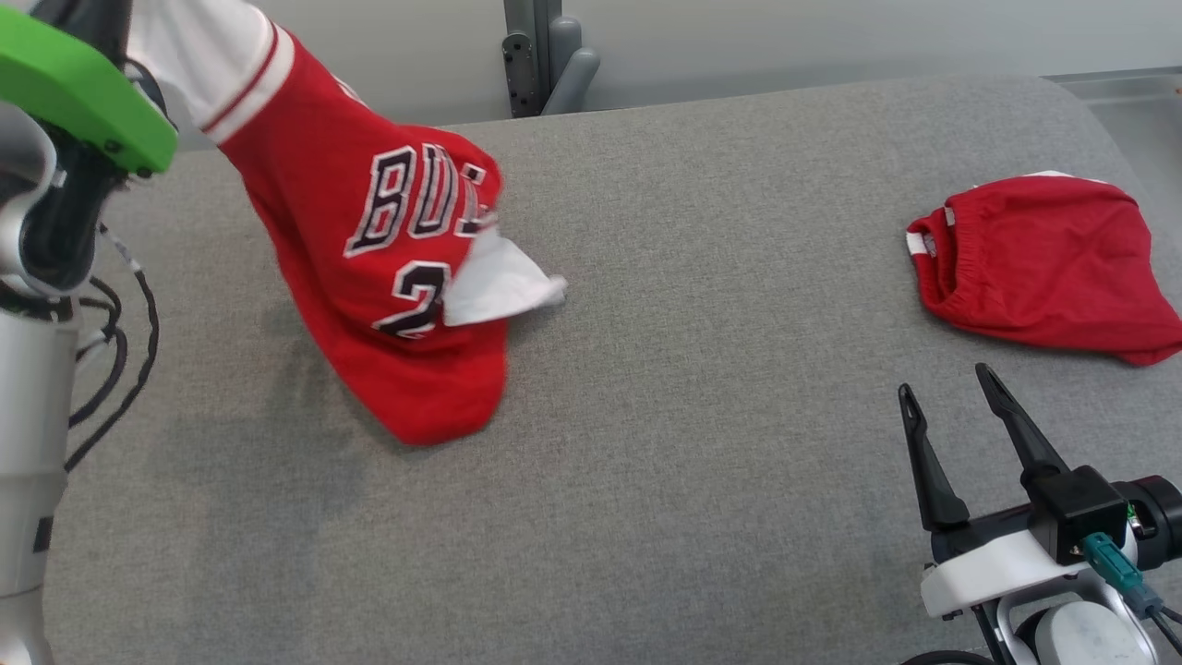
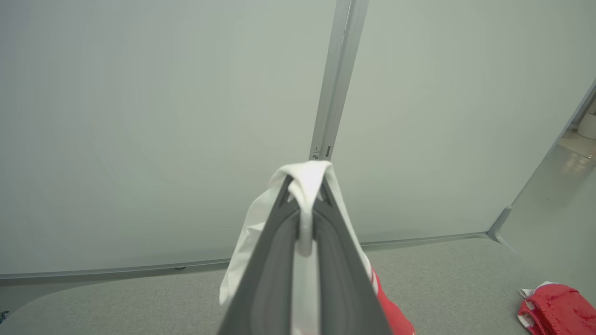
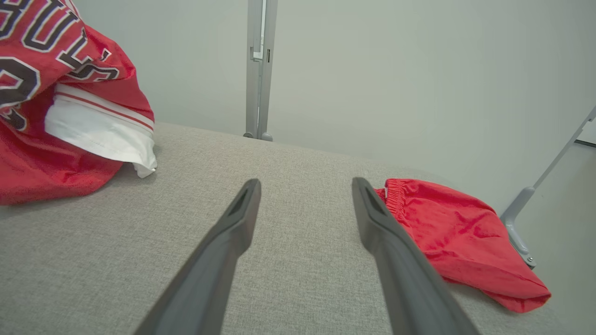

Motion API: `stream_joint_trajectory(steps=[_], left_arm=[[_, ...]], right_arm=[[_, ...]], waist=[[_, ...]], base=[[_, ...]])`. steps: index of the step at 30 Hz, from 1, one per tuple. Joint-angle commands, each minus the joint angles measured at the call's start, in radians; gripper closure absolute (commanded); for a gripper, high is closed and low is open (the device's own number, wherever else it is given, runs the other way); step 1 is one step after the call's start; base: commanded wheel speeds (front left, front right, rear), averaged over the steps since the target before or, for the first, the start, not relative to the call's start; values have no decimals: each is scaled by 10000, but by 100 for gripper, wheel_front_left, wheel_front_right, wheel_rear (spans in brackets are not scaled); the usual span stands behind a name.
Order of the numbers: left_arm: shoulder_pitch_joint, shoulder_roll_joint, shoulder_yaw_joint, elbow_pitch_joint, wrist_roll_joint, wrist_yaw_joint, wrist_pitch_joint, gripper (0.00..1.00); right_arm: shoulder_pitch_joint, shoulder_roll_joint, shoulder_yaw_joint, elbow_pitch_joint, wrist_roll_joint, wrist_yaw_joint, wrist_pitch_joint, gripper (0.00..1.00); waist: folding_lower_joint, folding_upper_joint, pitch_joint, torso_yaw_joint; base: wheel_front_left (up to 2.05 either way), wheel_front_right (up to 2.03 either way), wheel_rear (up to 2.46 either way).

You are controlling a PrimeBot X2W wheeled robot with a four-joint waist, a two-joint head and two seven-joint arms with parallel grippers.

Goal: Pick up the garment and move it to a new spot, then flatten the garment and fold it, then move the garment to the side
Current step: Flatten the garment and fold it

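The garment [image 1: 388,277] is a red jersey with black-and-white lettering and white sleeves. It hangs from the upper left, and its lower end rests on the grey padded table [image 1: 693,416]. In the left wrist view my left gripper [image 2: 305,184] is shut on a white fold of the garment [image 2: 251,232], which drapes over both fingers. The left arm's green-capped wrist [image 1: 74,83] is beside the garment's top. My right gripper [image 1: 946,380] stands open at the lower right, with nothing between its fingers. The right wrist view shows the right gripper [image 3: 306,182] above the table, with the garment [image 3: 60,93] far to its left.
A pair of red shorts [image 1: 1043,263] lies crumpled at the table's right, just beyond the right gripper, and appears too as red shorts [image 3: 447,232] beside the right finger. A grey post [image 1: 540,55] stands behind the table. Black cables [image 1: 120,351] hang at the left.
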State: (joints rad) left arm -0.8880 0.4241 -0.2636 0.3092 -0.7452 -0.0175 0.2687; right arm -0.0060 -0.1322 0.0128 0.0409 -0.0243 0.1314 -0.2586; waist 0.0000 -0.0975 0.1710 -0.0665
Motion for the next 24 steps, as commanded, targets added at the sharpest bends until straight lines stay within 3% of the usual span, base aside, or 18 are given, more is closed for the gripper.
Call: stream_joint_trajectory(steps=[1, 7, 13, 18, 24], left_arm=[[-402, 15, -53, -45, 116, -3, 5, 100], [-1196, -718, -724, -546, 406, -84, 61, 100], [-359, -1850, -1944, -666, 618, -113, -2, 100], [722, -3244, -3217, 2, 590, -193, -364, 100], [1085, -3714, -4964, 1007, 560, -244, -884, 100]], right_arm=[[-57, -20, 0, 24, 34, -15, -67, 0], [-83, 58, 36, 22, 86, -15, -67, 0], [-266, 183, 135, 26, 130, -15, -67, 0], [-596, 371, 227, 75, 157, -15, -67, 0], [-1130, 589, 391, 84, 157, -15, -67, 0]], waist=[[0, 0, -20, 11], [0, 0, 67, 82], [0, 0, 342, -57], [0, 0, 864, -512], [0, 0, 1617, -1390]], base=[[0, 0, 0], [0, 0, 0], [0, 0, 0], [0, 0, 0], [0, 0, 0]])
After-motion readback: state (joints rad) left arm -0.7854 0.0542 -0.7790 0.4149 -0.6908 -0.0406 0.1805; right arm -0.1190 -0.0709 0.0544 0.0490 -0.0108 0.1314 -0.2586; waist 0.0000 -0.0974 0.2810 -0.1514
